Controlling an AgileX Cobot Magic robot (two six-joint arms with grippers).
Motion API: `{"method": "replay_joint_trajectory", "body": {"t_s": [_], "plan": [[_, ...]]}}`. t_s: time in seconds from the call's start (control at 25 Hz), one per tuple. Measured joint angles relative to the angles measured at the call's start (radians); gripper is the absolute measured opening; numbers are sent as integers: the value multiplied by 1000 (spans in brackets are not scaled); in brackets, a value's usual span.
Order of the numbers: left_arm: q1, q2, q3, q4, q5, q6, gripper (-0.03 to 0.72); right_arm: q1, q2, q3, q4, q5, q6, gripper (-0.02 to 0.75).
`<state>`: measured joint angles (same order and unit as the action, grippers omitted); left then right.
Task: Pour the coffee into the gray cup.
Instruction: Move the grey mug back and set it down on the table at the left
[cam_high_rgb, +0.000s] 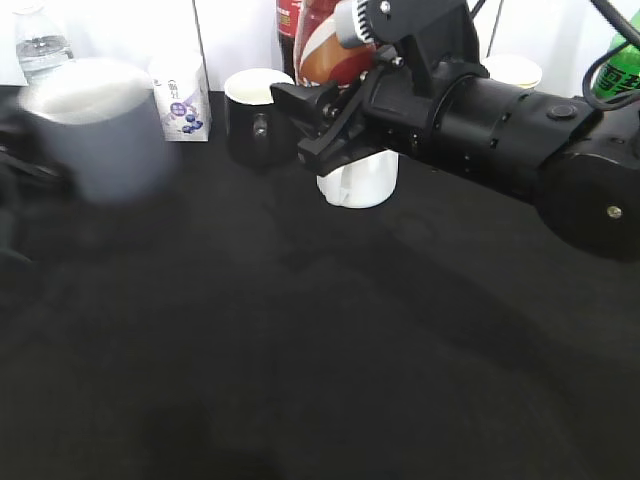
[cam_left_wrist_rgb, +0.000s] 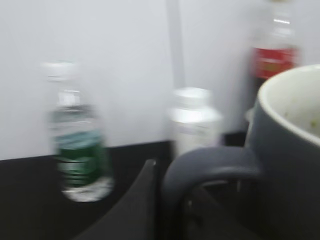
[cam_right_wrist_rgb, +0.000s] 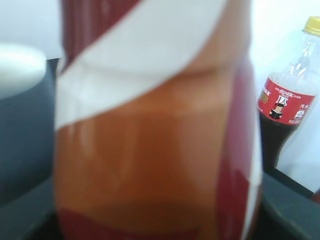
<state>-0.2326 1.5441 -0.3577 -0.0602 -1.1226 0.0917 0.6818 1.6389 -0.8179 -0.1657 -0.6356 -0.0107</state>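
Glossy black right arm (cam_high_rgb: 520, 115) with silver screws.

1. Setting: an indoor robot test bench or lab, not a home kitchen.
2. The tabletop (cam_high_rgb: 300, 350) is covered edge to edge in plain black cloth, with no household furniture in view.
3. Behind it stands a bare white wall (cam_left_wrist_rgb: 100, 50), built of panels with a vertical seam.
4. A row of drinks and cups is lined up along the back edge: a water bottle (cam_high_rgb: 40, 42), a small carton (cam_high_rgb: 180, 97), a black mug (cam_high_rgb: 255, 116), a white mug (cam_high_rgb: 358, 180), a cola bottle (cam_right_wrist_rgb: 286, 112), a green bottle (cam_high_rgb: 618, 68).
5. A black robot arm (cam_high_rgb: 500, 125) reaches across the tabletop.
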Motion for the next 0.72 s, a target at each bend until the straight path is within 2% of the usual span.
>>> {"method": "replay_joint_trajectory", "body": {"t_s": [0.16, 0.24, 0.72], "plan": [[159, 32, -3, -9, -27, 4, 41, 0, 0, 0, 0, 0, 1, 527], [191, 93, -40, -11, -25, 5, 41, 0, 0, 0, 0, 0, 1, 527], [193, 519, -434, -11, 4, 5, 41, 0, 0, 0, 0, 0, 3, 527]]}}
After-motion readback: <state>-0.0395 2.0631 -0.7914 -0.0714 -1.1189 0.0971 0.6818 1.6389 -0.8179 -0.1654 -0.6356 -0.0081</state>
